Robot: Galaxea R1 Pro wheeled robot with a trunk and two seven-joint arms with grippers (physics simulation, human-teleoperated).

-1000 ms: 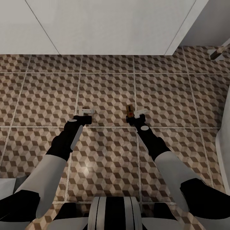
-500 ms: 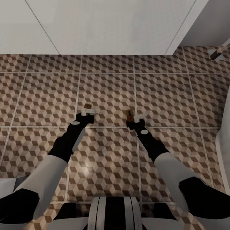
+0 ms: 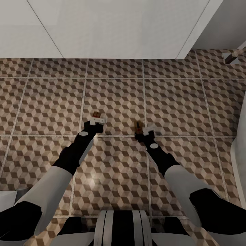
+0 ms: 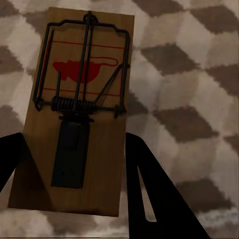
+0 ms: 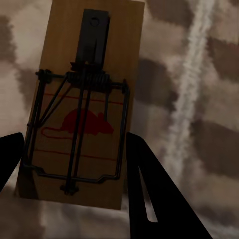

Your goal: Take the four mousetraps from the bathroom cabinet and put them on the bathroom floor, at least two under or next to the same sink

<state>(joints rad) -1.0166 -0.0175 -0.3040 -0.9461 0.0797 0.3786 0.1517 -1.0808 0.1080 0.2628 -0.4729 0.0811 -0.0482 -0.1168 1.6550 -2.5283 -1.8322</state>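
Lowering both traps toward the floor [image 3: 116,95]: left gripper [image 3: 96,120] clenches one trap [image 4: 74,114] between its jaws, right gripper [image 3: 146,129] another [image 5: 82,104]. Contact seems near; next, release both.

No readable words, brands or numbers appear. Each mousetrap [image 4: 74,109] [image 5: 82,107] carries only a red mouse silhouette inside red lines printed on its board.

Matt brown wooden mousetraps [image 4: 74,114] with dark metal wire; bathroom floor [image 3: 116,92] of smooth tiles.
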